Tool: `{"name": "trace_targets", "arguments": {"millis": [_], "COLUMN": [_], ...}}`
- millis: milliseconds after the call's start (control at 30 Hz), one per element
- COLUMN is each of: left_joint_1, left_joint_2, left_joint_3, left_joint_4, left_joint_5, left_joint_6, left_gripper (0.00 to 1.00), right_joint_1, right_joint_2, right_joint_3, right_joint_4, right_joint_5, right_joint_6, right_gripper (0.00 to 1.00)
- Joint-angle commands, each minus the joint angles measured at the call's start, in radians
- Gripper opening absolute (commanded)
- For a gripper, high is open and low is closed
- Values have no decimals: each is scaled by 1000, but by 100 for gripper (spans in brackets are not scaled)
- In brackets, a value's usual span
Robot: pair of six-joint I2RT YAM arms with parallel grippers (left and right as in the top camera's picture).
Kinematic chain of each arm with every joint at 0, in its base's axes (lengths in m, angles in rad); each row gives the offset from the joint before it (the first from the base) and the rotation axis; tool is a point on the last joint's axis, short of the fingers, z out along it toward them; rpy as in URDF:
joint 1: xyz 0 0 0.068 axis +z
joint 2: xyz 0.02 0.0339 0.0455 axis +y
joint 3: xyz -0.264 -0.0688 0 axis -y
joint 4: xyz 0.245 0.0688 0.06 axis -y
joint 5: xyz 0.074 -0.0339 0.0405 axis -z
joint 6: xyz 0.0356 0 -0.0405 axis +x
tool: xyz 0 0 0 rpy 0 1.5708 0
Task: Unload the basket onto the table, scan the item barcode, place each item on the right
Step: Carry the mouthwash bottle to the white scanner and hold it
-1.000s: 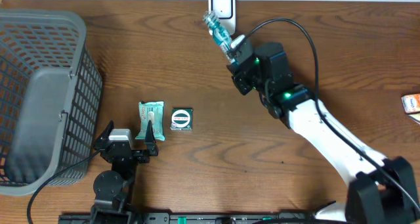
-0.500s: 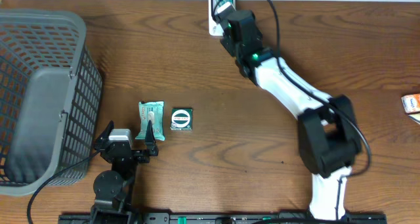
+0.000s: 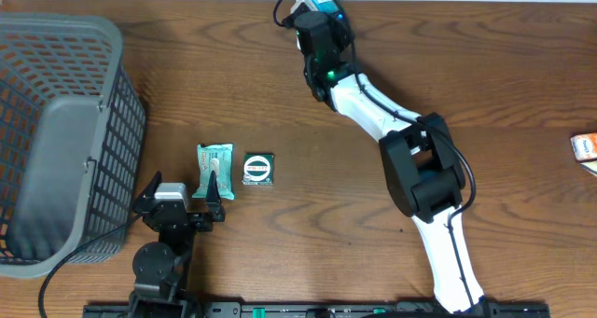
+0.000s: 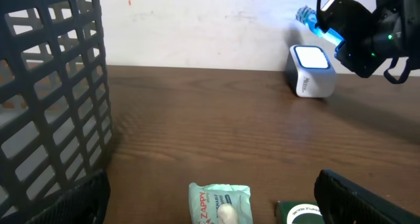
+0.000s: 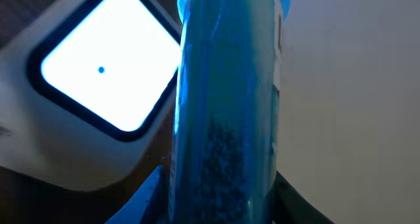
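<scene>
Right wrist view: the blue translucent plastic tube (image 5: pixel 226 106) sits clamped in the jaws of the right gripper (image 3: pixel 317 6), close beside the lit window of the white box-shaped barcode scanner (image 5: pixel 98 73) at the far edge of the brown wooden desk (image 3: pixel 326 215). The left gripper (image 3: pixel 182 199) hovers above the desk, jaws wide apart, with a green snack packet (image 3: pixel 214 159) just ahead and a grey mesh basket (image 3: pixel 56 131) nearby.

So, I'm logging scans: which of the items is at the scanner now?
The blue tube in the right claw, at the lit scanner; the green packet and dark packet lie by the left claw.
</scene>
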Motion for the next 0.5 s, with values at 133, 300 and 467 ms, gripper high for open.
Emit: {"name": "trace_targets", "arguments": {"millis": [133,300,467], "left_joint_1": [4,4,4], "left_joint_2": [-2,-2,-2], "left_joint_3": [-22,-22,-22], "left_joint_4": [-34,-34,-34], "left_joint_5": [-9,-9,-9], "left_joint_6": [2,2,2], "left_gripper": [98,98,98], "right_joint_1": [-9,-40,-116], "right_joint_2": [-10,-10,-10], "right_joint_3": [57,57,57], "right_joint_4": [29,50,48], "right_joint_5": [177,293,432], "right_joint_6": [-66,-74,-72], "right_gripper": [23,23,24]}}
